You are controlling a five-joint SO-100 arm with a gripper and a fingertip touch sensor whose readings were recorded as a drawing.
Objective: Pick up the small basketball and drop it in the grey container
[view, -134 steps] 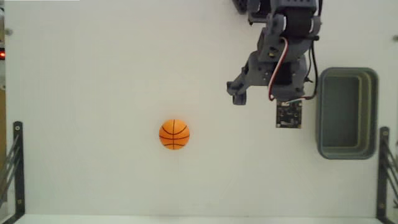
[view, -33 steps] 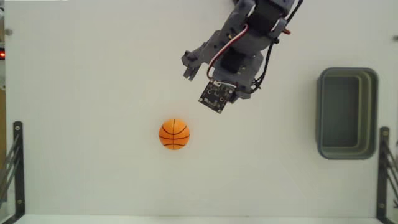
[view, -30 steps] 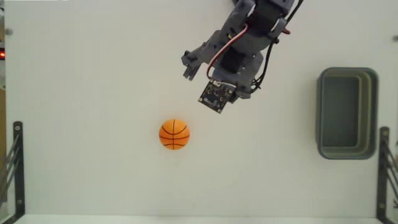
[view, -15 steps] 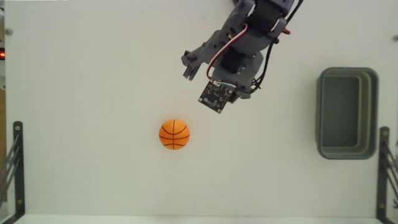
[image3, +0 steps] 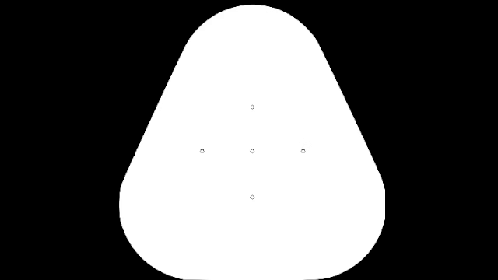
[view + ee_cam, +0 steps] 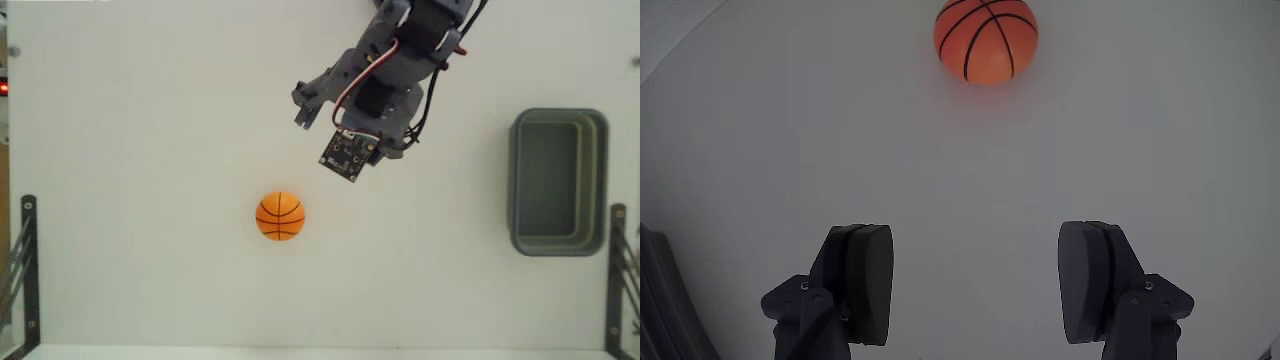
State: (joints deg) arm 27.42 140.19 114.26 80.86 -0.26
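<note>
the small basketball (image 6: 280, 216) lies on the white table (image 6: 150, 120) just left of centre in the fixed view, with the tool (image 6: 978, 285) spread wide and empty above it. the grey container (image 6: 557, 182) sits at the right edge.

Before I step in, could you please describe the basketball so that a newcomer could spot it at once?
On the white table, look left of the grey container and below the gripper. The small basketball lies alone there, the only round, orange thing with black seams.
</note>
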